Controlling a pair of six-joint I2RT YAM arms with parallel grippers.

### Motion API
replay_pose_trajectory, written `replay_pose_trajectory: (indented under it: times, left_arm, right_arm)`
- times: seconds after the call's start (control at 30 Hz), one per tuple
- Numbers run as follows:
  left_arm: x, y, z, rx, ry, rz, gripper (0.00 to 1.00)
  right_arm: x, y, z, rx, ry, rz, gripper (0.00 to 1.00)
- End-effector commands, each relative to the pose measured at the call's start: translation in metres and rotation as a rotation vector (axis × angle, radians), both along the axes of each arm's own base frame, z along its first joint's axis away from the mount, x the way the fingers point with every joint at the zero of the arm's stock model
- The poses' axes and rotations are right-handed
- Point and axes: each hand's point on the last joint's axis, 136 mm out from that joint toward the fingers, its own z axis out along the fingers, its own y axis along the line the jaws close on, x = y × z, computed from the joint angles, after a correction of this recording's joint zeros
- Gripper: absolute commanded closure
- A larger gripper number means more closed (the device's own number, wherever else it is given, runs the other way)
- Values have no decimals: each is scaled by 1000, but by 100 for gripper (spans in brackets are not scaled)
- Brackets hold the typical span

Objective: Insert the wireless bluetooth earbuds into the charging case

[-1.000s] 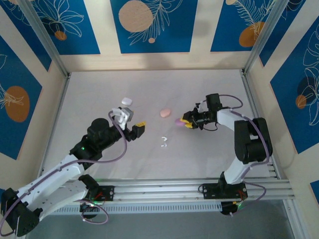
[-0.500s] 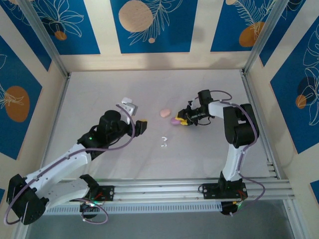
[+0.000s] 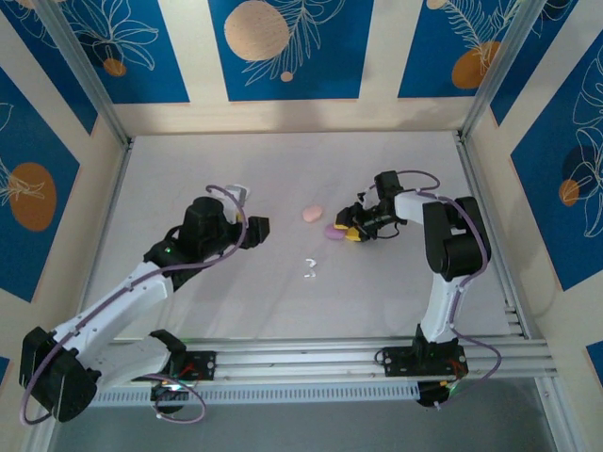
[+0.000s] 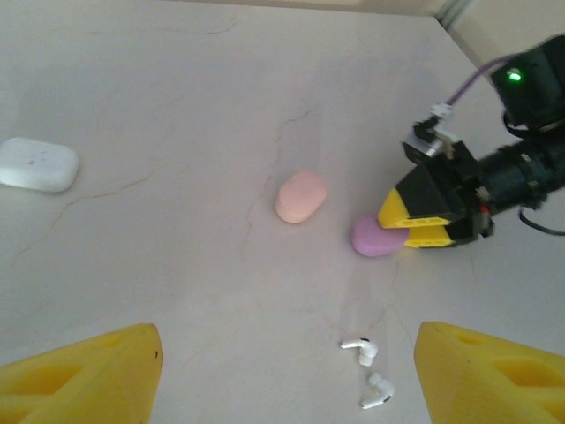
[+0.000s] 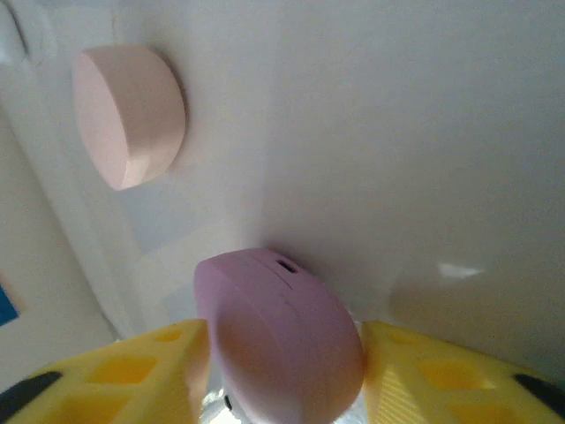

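Note:
Two white earbuds (image 4: 360, 349) (image 3: 309, 268) lie side by side on the table, low between the fingers of my left gripper (image 4: 287, 380), which hovers open above them (image 3: 252, 229). The closed purple charging case (image 5: 278, 336) (image 3: 334, 230) rests on the table between the yellow fingers of my right gripper (image 5: 284, 353) (image 3: 349, 231). A thin gap shows along its left side, so the jaws stand open around it. A closed pink case (image 4: 301, 196) (image 3: 312, 214) lies just beyond. A closed white case (image 4: 37, 164) sits far left.
The pale table (image 3: 405, 282) is walled by metal posts and blue patterned panels (image 3: 283, 47). The right arm's black body and cable (image 4: 530, 168) reach in from the right. Bare tabletop lies in front of the earbuds.
My right gripper moved down with the purple case, set it on the table and widened its jaws. My left arm lowered its gripper a little.

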Motion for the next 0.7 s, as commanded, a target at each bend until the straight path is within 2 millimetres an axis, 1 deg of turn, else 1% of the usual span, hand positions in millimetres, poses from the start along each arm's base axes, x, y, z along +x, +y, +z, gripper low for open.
replay_pose_trajectory:
  times: [0.0, 0.07, 0.1, 0.17, 0.23, 0.33, 0.4, 0.5, 0.57, 0.67]
  left_arm:
    - [11, 8, -2, -62, 62, 64, 25]
    - [22, 13, -8, -84, 96, 104, 24]
    - [28, 16, -12, -97, 117, 129, 23]
    - [40, 22, -21, -121, 170, 175, 23]
    - [51, 29, -29, -127, 211, 223, 22]
    - [67, 49, -42, -102, 268, 344, 21]
    - [77, 64, -50, -62, 304, 436, 19]
    - [92, 82, -60, 17, 349, 530, 18]
    - [100, 90, -68, 46, 385, 591, 17]
    - [116, 93, -79, 48, 428, 646, 18]
  right_arm:
    - [-12, -24, 0, -116, 9, -38, 45]
    - [-13, -27, 12, -116, -26, -49, 39]
    - [-13, -29, 19, -116, -43, -56, 29]
    - [-14, -32, 33, -116, -83, -66, 24]
    - [-16, -37, 45, -127, -111, -80, 23]
    - [-21, -42, 66, -127, -162, -109, 22]
    - [-25, -43, 80, -121, -194, -126, 22]
    - [-30, -45, 100, -115, -247, -148, 21]
    - [-35, -43, 113, -96, -275, -148, 20]
    - [-40, -40, 127, -73, -304, -138, 18]
